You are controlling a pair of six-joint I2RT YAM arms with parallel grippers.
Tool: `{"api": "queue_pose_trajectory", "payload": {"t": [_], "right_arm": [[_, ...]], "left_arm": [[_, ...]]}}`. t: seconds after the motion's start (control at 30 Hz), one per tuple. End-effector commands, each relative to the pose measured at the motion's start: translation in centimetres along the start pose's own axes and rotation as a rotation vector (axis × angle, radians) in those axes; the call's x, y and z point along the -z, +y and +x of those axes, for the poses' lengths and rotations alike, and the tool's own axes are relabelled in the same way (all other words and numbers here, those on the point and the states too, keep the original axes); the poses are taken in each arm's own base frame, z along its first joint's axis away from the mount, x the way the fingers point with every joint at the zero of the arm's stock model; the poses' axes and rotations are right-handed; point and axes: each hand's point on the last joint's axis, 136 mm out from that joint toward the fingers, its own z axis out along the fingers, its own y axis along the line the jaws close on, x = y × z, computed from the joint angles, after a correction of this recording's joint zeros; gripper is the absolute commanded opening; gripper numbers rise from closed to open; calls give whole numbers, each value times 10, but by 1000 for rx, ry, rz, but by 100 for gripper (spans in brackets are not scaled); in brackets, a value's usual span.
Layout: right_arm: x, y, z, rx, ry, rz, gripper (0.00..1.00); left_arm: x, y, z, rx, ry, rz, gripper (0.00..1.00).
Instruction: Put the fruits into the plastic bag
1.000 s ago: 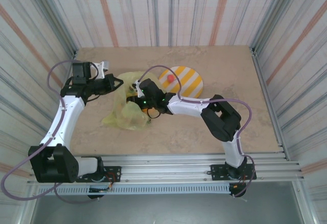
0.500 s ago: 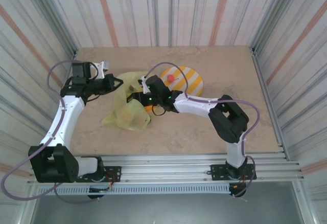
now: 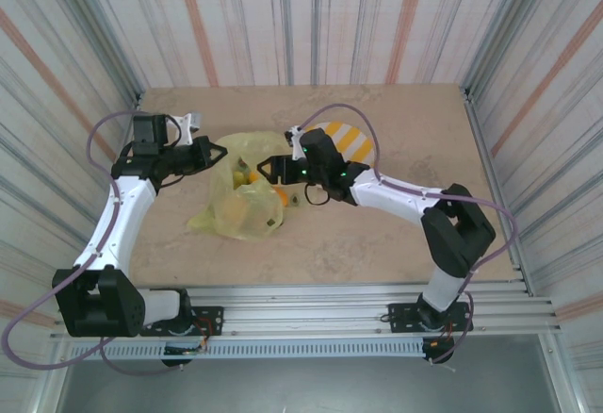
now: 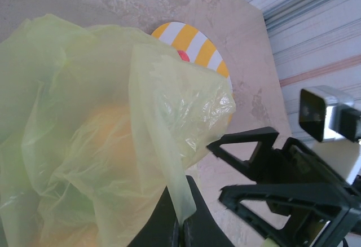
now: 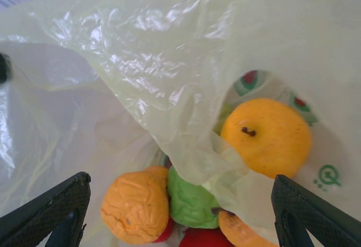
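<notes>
Several fruits (image 5: 265, 137) inside crinkly yellow-green bag (image 3: 236, 210); L jaws clamped on bag edge, R jaws wide apart.

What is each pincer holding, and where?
Left pincer pinches a fold of the bag's edge film. Right pincer is open, holding nothing.
</notes>
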Motion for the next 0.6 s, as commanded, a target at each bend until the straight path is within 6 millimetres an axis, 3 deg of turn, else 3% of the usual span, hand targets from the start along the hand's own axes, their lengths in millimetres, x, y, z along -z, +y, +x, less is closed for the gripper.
{"api": "queue_pose_trajectory", "payload": {"t": [0.0,0.33,0.43,0.57], "right_arm": [[21,-11,-16,32,-60,44,85],[57,-52,-44,-4,-164,145,85],[64,-74,-48,-20,-171,220,86],[64,-117,-47,-58,-130,352,86]], "left_arm": [[5,-1,0,-2,-14,7,0],[4,-1,0,0,-11,7,1],[4,0,0,2,-10,6,0],[4,0,0,2,-10,6,0]]}}
